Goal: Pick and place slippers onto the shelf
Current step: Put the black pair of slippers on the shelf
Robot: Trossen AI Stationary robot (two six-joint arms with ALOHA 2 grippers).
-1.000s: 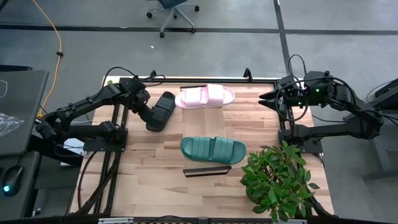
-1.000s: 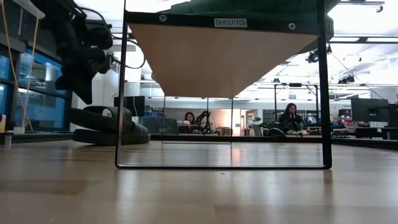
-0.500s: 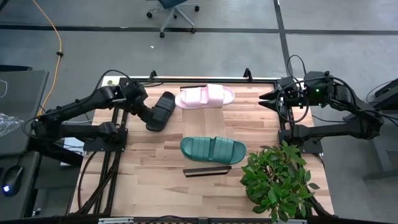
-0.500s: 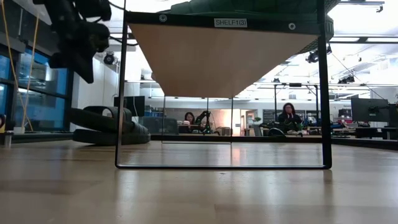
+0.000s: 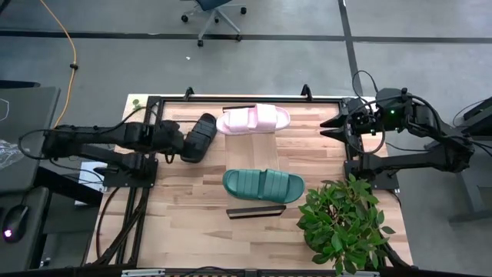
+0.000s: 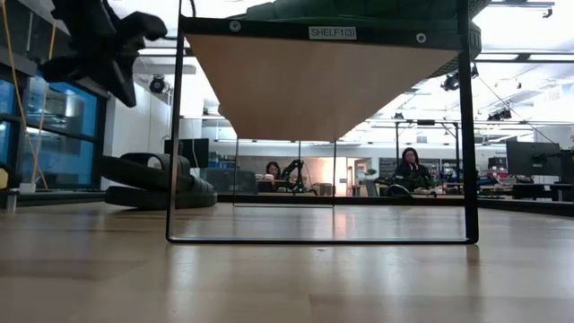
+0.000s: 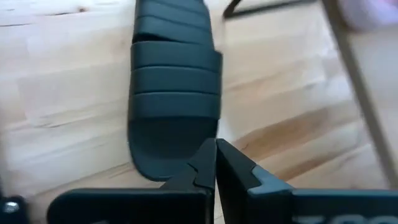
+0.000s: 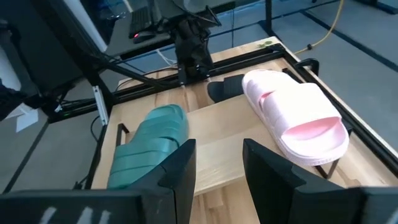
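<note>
The black slipper [image 5: 200, 137] lies sole down on the tabletop, left of the shelf [image 5: 265, 154], and shows large in the left wrist view [image 7: 174, 93]. The pink slipper [image 5: 254, 119] rests on the shelf's far end. The teal slipper [image 5: 264, 185] rests near its near rail. My left gripper [image 5: 183, 143] is shut and hangs above the black slipper's left end, raised well off the table in the low view [image 6: 134, 31]. My right gripper [image 5: 338, 123] waits open at the table's right edge, its fingers [image 8: 186, 168] facing the shelf.
A potted plant [image 5: 342, 223] fills the table's near right corner. The shelf stands raised on a dark frame [image 6: 175, 135] over the tabletop. People sit at desks far behind the table [image 6: 411, 166]. Bare wood lies near the table's near left corner [image 5: 184, 223].
My left gripper has risen away from the black slipper, staying shut, while its arm has dropped flat and swung toward the table's near edge. The black slipper has stayed where it was.
</note>
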